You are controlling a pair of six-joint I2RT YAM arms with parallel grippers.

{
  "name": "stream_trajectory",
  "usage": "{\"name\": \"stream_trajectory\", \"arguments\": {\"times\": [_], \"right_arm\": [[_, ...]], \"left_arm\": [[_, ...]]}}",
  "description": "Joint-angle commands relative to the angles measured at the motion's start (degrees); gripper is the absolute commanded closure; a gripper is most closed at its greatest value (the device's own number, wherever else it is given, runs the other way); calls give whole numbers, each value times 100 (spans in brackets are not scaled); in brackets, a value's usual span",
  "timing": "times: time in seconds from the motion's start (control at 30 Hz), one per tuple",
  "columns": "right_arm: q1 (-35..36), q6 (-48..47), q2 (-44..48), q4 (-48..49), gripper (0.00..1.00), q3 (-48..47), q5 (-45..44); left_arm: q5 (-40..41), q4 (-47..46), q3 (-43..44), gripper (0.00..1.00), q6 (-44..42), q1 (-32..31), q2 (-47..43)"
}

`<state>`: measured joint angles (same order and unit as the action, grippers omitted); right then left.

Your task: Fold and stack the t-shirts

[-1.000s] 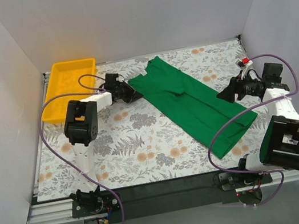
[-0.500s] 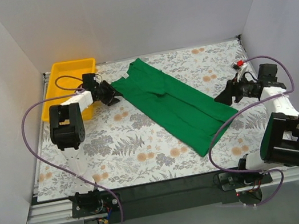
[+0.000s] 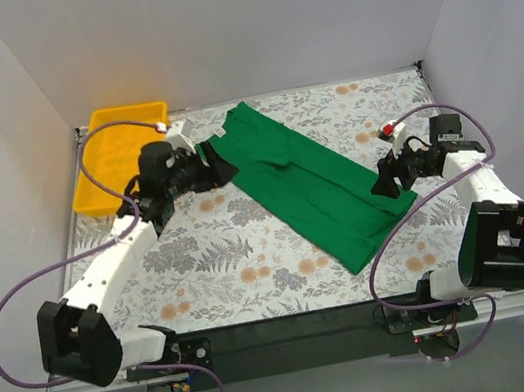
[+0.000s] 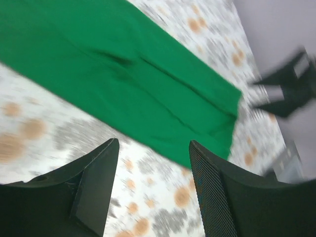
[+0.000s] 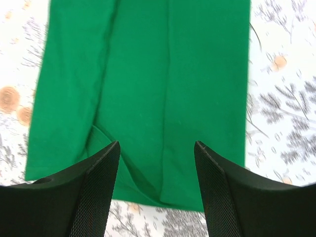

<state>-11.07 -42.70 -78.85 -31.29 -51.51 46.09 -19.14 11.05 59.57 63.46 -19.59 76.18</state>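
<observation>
The green t-shirt [image 3: 306, 183] lies flat on the floral table as a long folded strip, running diagonally from back left to front right. My left gripper [image 3: 224, 168] is open beside the strip's back-left end with nothing between its fingers. In the left wrist view the t-shirt [image 4: 123, 74] lies past the left gripper [image 4: 153, 143], which hangs over bare tablecloth. My right gripper [image 3: 380, 185] is open at the strip's right edge. In the right wrist view the right gripper [image 5: 157, 143] hovers above the t-shirt's [image 5: 148, 74] near hem.
A yellow tray [image 3: 117, 150] stands at the back left corner, just behind the left arm. White walls close the table on the left, back and right. Purple cables loop from both arms.
The left gripper let go of the t-shirt's back-left end and opened after dragging it leftwards. The right gripper moved left up to the shirt's edge.
</observation>
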Motion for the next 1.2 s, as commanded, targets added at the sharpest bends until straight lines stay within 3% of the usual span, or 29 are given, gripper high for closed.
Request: {"name": "stream_trajectory", "arguments": {"times": [0.0, 0.07, 0.2, 0.33, 0.43, 0.63, 0.97, 1.1, 1.17], "right_arm": [[-44, -99, -33, -281, 32, -325, -951], [-175, 24, -87, -299, 32, -351, -1162], [-326, 305, -104, -299, 32, -308, -1137], [-334, 472, -69, -273, 32, -115, -961], [-343, 491, -95, -281, 32, -53, -943], [-343, 341, -113, -325, 32, 44, -1022], [-352, 403, -157, -281, 32, 114, -786], [-378, 411, -105, -281, 32, 150, -741], [-405, 403, -69, -290, 32, 185, -724]], "left_arm": [[6, 126, -963, 42, 24, -789, -313], [155, 56, -1506, 42, 515, -1422, -358], [322, -1144, -2333, 42, 2191, -2310, -324], [744, -1895, -2433, 42, 3073, -3022, 62], [859, -2089, -2214, 42, 3129, -3339, 598], [920, -2107, -1740, 42, 3172, -3569, 1381], [1333, -1852, -1063, 43, 4472, -3789, 2575], [1500, -1861, -816, 53, 4719, -3797, 2972], [1544, -1843, -772, 66, 4728, -3797, 3095]]}}
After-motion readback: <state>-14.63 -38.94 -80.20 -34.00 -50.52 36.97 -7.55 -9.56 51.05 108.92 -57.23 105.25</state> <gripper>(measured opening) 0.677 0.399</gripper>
